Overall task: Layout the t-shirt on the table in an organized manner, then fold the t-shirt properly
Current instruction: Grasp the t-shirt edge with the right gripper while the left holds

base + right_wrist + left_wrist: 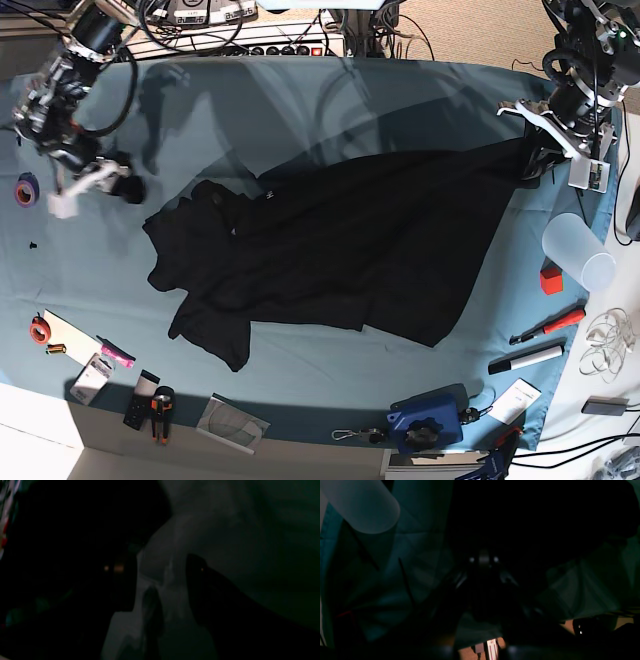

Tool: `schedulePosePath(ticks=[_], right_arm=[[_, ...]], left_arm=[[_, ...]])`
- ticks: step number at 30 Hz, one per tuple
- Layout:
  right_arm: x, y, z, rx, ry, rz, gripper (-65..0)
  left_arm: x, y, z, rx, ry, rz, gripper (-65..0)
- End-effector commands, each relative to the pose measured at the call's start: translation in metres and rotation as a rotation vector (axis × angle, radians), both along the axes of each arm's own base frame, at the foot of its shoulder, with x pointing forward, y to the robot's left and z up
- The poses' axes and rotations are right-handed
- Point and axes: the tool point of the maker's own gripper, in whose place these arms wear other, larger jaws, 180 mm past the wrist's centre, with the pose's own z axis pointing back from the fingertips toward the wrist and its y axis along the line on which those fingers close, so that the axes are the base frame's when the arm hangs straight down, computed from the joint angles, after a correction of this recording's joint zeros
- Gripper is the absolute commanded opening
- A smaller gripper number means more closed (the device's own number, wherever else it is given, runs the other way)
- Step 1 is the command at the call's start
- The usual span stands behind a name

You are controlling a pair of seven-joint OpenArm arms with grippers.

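The black t-shirt (pixel 340 250) lies spread across the middle of the teal table (pixel 300 100), rumpled at its left end. No print shows. My left gripper (pixel 535 160) is at the shirt's far right corner and looks shut on it; the cloth runs taut up to it. In the left wrist view the gripper (pixel 483 575) is dim, under black cloth (pixel 532 517). My right gripper (pixel 112 187) hovers left of the shirt, apart from it. In the right wrist view its dark fingers (pixel 197 580) stand apart around the gripper's middle (pixel 162 580), with pale surface between them.
A clear plastic cup (pixel 580 255), a red block (pixel 550 278), a red-handled tool (pixel 545 328) and a marker (pixel 525 360) lie at the right edge. Tape rolls (pixel 25 188) and small tools lie at the left. A blue device (pixel 430 420) sits at the front.
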Motion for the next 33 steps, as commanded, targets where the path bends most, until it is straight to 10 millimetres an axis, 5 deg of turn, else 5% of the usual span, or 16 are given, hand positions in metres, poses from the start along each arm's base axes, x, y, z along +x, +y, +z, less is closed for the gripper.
schedulePosePath(ticks=[1,9,18,33], right_arm=[[0.013,0.001,0.013,-0.009,-0.063,-0.004,-33.8],[0.028,0.029,-0.014,0.0,-0.065,-0.143,-33.8],[0.038,0.061,0.015,0.166,-0.204,-0.048,-33.8],[0.074,0.049,0.036,0.091,-0.239,-0.083,-34.8]], left_arm=[[0.004,-0.002,0.01,-0.002,-0.044,-0.01,-65.0],[0.004,-0.002,0.01,-0.001,-0.043,-0.01,-65.0],[0.004,-0.002,0.01,-0.001,-0.043,-0.01,-65.0],[0.004,-0.002,0.01,-0.001,-0.044,-0.01,-65.0]])
